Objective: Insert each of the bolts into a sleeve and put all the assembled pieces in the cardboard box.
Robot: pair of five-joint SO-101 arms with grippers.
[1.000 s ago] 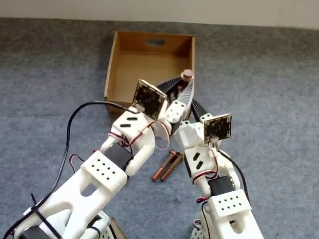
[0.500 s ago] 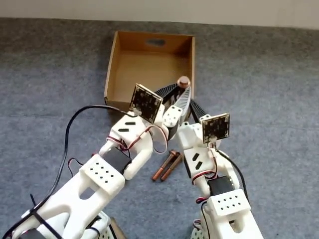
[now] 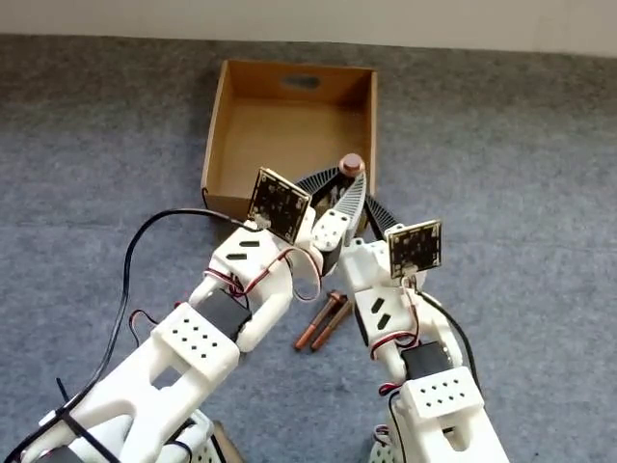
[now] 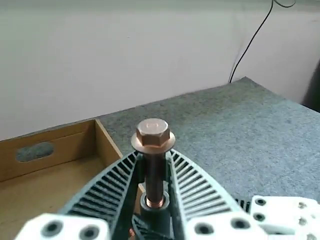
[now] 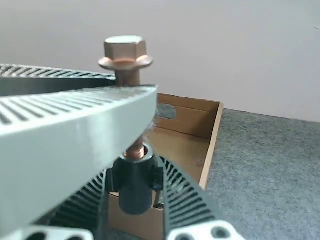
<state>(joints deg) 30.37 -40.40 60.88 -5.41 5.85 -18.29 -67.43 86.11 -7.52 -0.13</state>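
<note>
The bolt [image 4: 152,137] is clamped by the left gripper [image 4: 153,162], the sleeve [image 5: 132,189] by the right gripper [image 5: 134,170]. Both are held at the cardboard box [image 3: 214,125]'s near corner.

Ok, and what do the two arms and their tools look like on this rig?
The left arm and right arm have white plastic shells with rows of small round holes. Each wrist carries a square dark circuit board. A black cable loops along the left arm; thin red wires run by the joints. The left tool and right tool have dark ribbed fingers.
</note>
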